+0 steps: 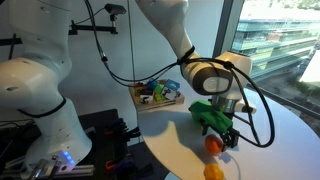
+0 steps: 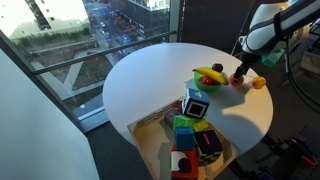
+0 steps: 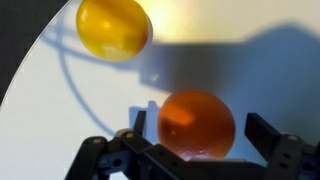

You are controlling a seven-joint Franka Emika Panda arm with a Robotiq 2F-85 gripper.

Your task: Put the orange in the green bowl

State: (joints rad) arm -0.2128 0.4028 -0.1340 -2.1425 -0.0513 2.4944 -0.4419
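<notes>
One orange sits on the round white bench between the arm's jaws, which stand open on either side of it, with a gap showing on one side in the wrist view. One green bowl, with something yellow in it, stands just beside the orange, and one paler yellow fruit lies near on the opposite side. One tray of mixed coloured items stands further off.

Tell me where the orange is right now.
In the wrist view the orange lies on the table between the fingers of the open hand, touching neither; the paler yellow fruit sits beyond it, upper left.
</notes>
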